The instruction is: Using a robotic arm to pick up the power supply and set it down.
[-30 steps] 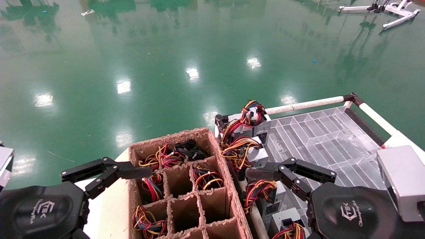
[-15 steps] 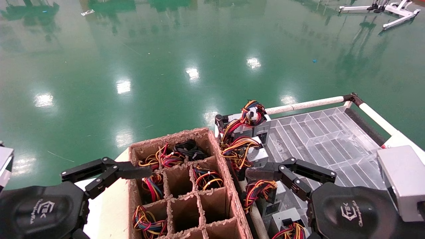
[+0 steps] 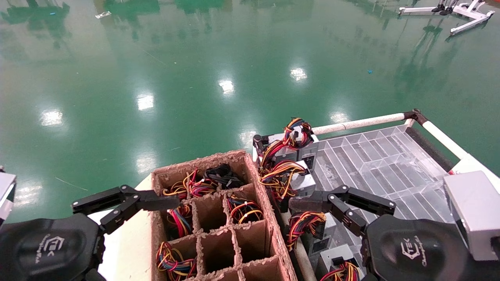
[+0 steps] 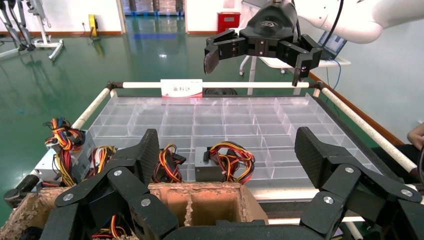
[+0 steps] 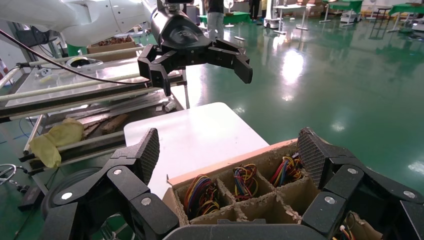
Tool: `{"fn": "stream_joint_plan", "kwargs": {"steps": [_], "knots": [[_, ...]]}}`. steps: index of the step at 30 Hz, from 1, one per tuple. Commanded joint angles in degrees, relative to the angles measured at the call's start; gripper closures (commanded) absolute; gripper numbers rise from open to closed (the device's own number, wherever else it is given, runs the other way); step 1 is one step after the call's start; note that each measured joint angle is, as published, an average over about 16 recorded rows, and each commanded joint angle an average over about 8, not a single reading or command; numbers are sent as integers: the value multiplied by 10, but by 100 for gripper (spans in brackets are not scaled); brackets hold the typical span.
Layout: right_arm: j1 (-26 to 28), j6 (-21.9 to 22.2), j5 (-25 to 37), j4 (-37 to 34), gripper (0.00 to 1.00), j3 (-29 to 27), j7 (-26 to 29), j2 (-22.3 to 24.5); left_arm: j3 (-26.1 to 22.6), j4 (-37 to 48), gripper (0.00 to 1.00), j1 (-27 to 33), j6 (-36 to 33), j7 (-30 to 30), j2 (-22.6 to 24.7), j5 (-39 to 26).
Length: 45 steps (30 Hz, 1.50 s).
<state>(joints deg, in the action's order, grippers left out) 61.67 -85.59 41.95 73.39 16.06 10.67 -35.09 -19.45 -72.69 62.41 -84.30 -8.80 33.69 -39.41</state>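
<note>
The fingers (image 4: pixel 146 159) of the left gripper (image 4: pixel 227 150) are spread wide and grasp nothing. It hangs above the near left edge of the cardboard box (image 3: pixel 269 222), which stands on a white tabletop (image 3: pixel 133 242). The right gripper (image 5: pixel 227 145) is splayed open too, also empty. It hovers over the grey units with red and yellow wires (image 3: pixel 287 156) lined up along the left edge of the clear divided tray (image 3: pixel 383 160).

Several power supplies sit in the cardboard box and on the tray, apart from both grippers. A black cable bundle shows above the dividers. Coloured wire bundles fill several neighbouring compartments. Glossy green floor (image 3: pixel 195 78) stretches out beyond.
</note>
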Motion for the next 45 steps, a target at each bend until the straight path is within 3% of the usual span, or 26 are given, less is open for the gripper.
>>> {"fn": "stream_joint_plan", "kwargs": {"steps": [1, 27, 35, 45], "knots": [[0, 0, 0, 0, 0, 0, 0, 0, 0, 0, 100, 0, 0, 0, 0, 0], [0, 4, 5, -3, 0, 1, 0, 1, 0, 0, 100, 0, 0, 0, 0, 0], [35, 58, 98, -35, 0, 33, 9, -22, 0, 0, 100, 0, 0, 0, 0, 0], [121, 110, 240, -117, 0, 107, -4, -129, 0, 0, 100, 0, 0, 0, 0, 0]]}}
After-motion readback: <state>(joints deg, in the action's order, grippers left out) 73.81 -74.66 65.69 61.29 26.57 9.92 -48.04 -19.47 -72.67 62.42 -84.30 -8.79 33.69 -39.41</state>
